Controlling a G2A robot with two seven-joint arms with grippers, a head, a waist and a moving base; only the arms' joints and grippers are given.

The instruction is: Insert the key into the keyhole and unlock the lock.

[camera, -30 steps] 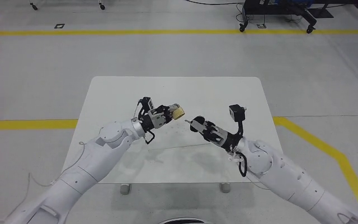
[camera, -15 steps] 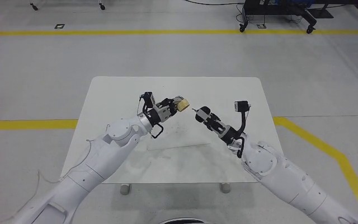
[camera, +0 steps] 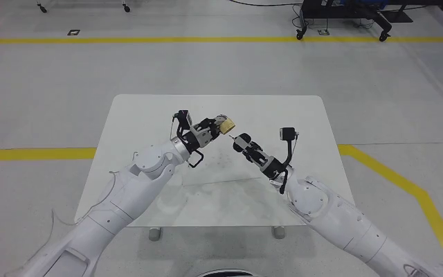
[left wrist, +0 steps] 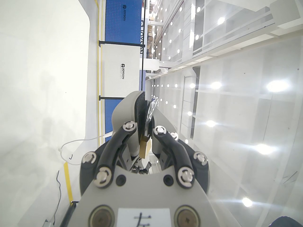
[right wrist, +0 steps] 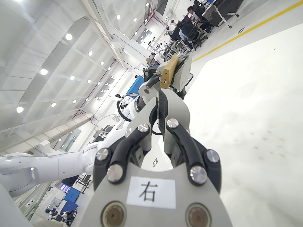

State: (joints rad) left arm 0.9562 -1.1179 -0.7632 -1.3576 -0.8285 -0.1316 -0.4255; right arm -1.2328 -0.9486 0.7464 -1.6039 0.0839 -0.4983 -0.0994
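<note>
Lining up for insertion, we judge: the brass padlock (right wrist: 168, 73), a smooth block with a steel shackle (left wrist: 150, 113), sits clamped in the left end effector (left wrist: 147, 109) above the white surface (camera: 291, 118). Its keyhole (right wrist: 163, 80) faces the right end effector (right wrist: 163, 94), which is pinched shut on the thin flat key (right wrist: 156, 109) close by. Next we need a straight push, then a twist.

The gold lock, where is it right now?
In the top view the lock hangs above the table, near its middle, pinched in the left gripper; the right gripper with the key sits right beside it.
</note>
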